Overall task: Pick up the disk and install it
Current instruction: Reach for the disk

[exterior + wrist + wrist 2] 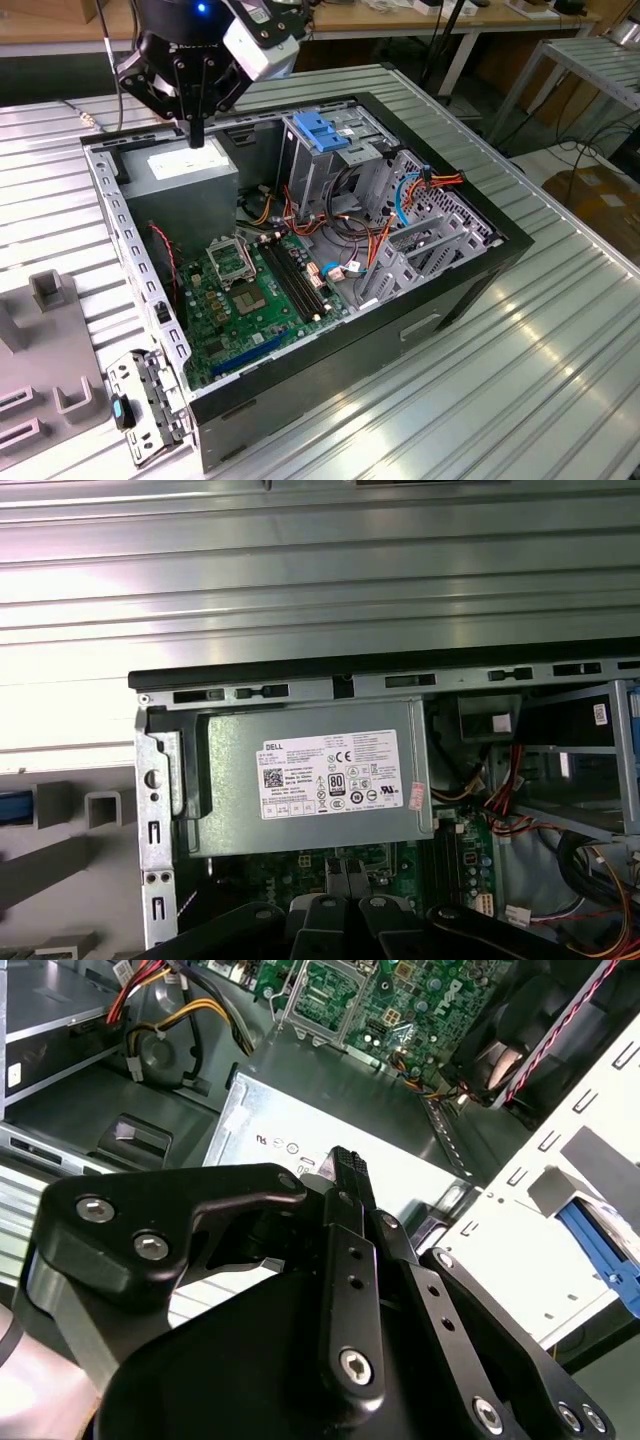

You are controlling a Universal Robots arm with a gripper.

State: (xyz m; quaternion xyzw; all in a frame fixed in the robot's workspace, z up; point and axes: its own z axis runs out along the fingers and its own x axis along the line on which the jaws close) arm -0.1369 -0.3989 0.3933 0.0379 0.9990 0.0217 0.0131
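The disk is only partly in view. My gripper (197, 138) hangs over the back corner of the open computer case (440, 290), on the exterior view's left. Its two black fingers are shut together with nothing between them. The tips are just above the grey power supply box with a white sticker (190, 172). In the second wrist view the shut gripper (345, 1157) points at that box (290, 1125). The first wrist view looks down on the box (310, 775), with the gripper (345, 880) at the picture's edge. The metal drive cage with a blue latch (325, 135) stands mid-case.
The green motherboard (245, 290) lies on the case floor, with red, orange and blue cables (360, 240) beside the cage. A grey holder (45, 350) and a loose metal bracket (145, 405) rest on the ribbed metal table (540, 380) at the exterior view's left.
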